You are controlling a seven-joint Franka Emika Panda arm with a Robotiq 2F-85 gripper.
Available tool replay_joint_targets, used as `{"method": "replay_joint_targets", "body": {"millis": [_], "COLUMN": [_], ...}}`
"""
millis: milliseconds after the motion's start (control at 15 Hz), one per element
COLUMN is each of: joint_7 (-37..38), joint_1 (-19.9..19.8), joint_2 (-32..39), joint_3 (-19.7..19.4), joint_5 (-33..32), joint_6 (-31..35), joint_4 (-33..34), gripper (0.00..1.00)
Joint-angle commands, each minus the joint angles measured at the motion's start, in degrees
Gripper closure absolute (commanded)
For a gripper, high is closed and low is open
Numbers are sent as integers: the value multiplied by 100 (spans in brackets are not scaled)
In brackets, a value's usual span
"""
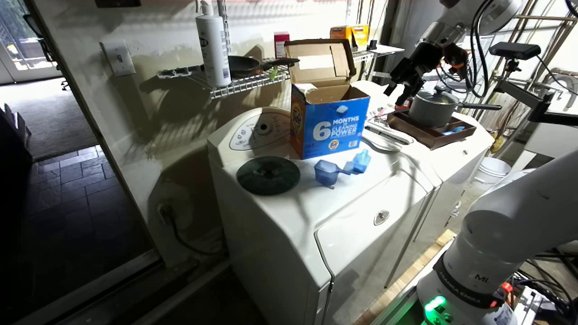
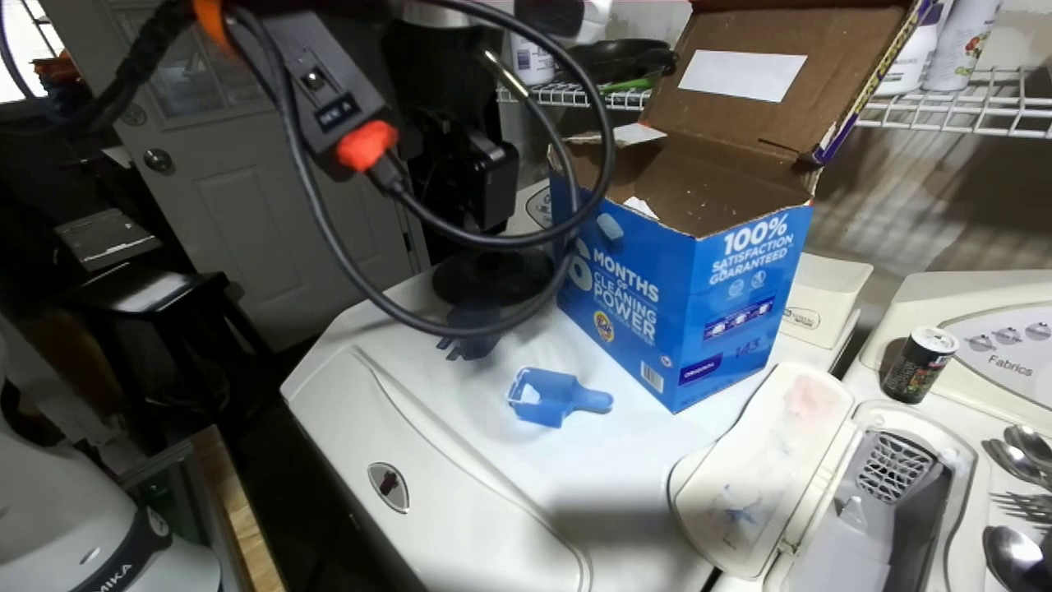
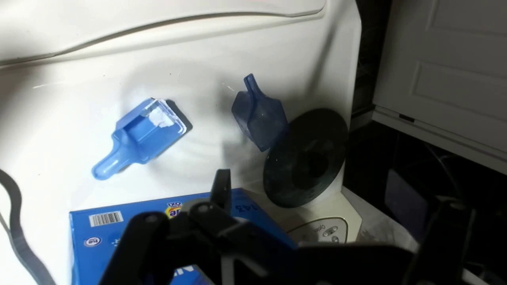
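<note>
Counter (image 3: 198,67) looks smooth, glossy. Scoops (image 3: 148,134) (image 3: 261,116): shiny translucent plastic. Box (image 1: 336,124) toward back edge: cardboard, slick outside, matt inside. Disc (image 3: 303,162) by side edge has faint sheen.

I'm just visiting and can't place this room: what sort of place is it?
Likely a home laundry area: a detergent box and blue scoops sit on a white machine, and a nearby panel reads "Fabrics".

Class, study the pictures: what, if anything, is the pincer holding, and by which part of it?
Nothing is held: the pincer stands open, its fingers apart with nothing gripped between them.
</note>
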Motion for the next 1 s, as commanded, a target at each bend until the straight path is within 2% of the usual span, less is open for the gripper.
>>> {"method": "replay_joint_targets", "body": {"millis": [0, 400, 933], "joint_7": [-813, -1817, -2873], "joint_1": [-72, -400, -1264], "joint_2": [857, 1893, 2966], "joint_3": [-174, -123, 316], "joint_5": [362, 528, 440], "joint_6": [-672, -1598, -2437], "joint_4": [631, 1284, 1997], "gripper": [0, 0, 0]}}
